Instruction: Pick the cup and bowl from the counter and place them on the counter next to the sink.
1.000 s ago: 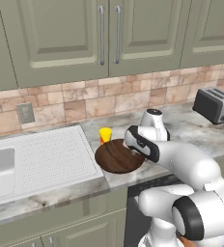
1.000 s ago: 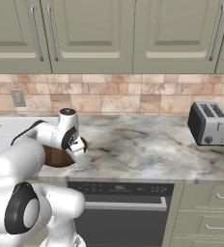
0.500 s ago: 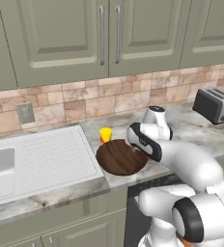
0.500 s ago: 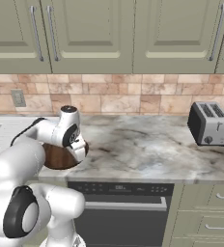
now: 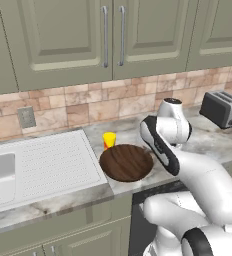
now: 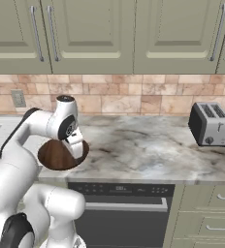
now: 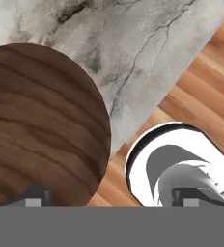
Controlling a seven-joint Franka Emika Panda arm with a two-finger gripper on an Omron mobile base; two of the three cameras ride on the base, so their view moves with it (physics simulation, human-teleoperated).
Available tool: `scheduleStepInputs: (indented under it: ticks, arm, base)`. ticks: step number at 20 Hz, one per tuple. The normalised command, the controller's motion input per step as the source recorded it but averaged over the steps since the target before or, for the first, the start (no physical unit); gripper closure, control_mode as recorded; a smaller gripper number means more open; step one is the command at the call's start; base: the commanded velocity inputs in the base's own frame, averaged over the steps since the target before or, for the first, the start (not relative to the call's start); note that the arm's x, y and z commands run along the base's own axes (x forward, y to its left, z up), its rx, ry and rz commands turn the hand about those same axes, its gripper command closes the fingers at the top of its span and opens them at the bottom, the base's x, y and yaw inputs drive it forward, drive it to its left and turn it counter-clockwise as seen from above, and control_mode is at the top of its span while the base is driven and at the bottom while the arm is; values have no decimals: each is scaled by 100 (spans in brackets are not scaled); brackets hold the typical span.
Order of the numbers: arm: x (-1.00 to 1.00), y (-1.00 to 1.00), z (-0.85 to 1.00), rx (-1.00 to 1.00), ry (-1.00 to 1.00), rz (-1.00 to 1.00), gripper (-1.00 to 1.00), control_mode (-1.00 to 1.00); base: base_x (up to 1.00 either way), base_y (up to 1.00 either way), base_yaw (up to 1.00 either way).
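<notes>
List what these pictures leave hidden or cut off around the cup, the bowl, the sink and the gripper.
- Cup: in the left base view the bowl covers its base.
- Bowl: in the right base view the arm hides part of its rim; in the hand view the picture edge cuts it off.
- Sink: cut off at the left edge of the left base view.
- Gripper: just the fingertips show, standing wide apart, holding nothing.
</notes>
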Motion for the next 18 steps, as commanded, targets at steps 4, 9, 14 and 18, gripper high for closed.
scheduleStepInputs:
  ticks: [4,9,14,18]
  arm:
    - [-60,0,0,-1,0,7,-100,-100]
    - [-66,0,1,-3,0,20,-100,-100]
    - [-54,0,40,-1,-6,29,-100,-100]
    - [-35,0,63,-1,-10,30,-100,-100]
  base:
    - [0,0,0]
    - [0,0,0]
    - [0,0,0]
    - [0,0,0]
